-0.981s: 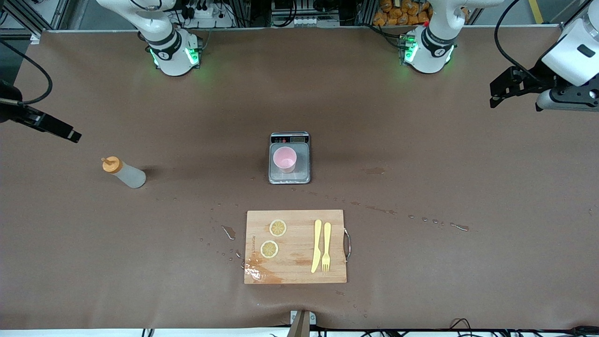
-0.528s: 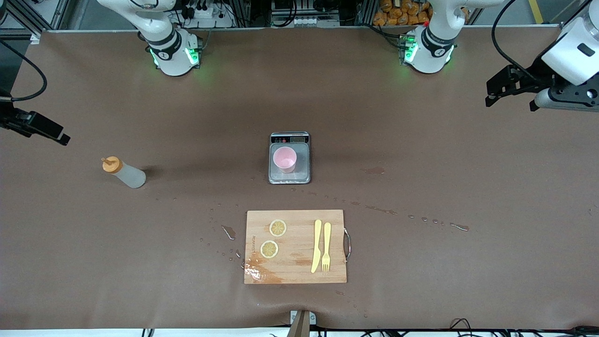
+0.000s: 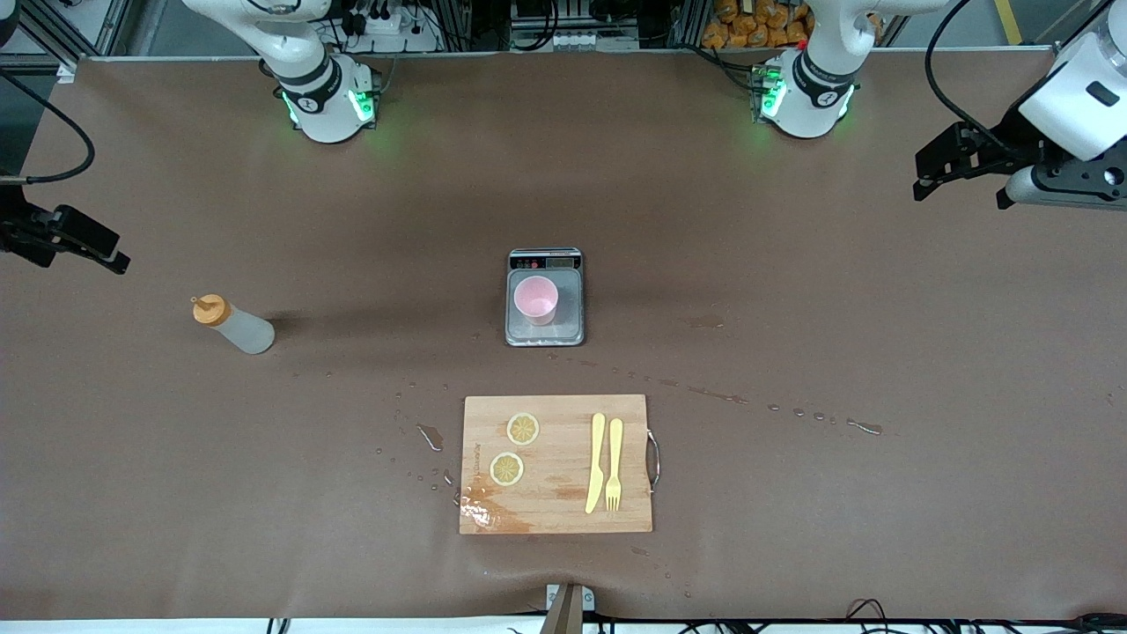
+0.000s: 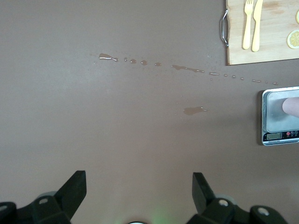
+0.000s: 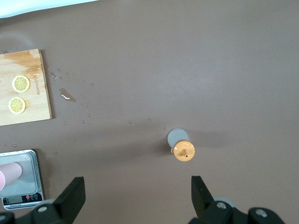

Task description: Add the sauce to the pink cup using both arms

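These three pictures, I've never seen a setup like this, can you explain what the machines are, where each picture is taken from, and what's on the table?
Two white robot arms work at a brown table. The wide picture looks down from a high camera facing them; the other two come from cameras on the arms' wrists.

The left gripper hangs over its end of the table, open and holding nothing. The right gripper hangs over the other end, open too.

The sauce bottle stands toward the right arm's end. The pink cup sits on a grey scale in the middle. Nearer the camera lies a wooden board with two lemon slices, a knife and a fork. Drops of liquid dot the table.
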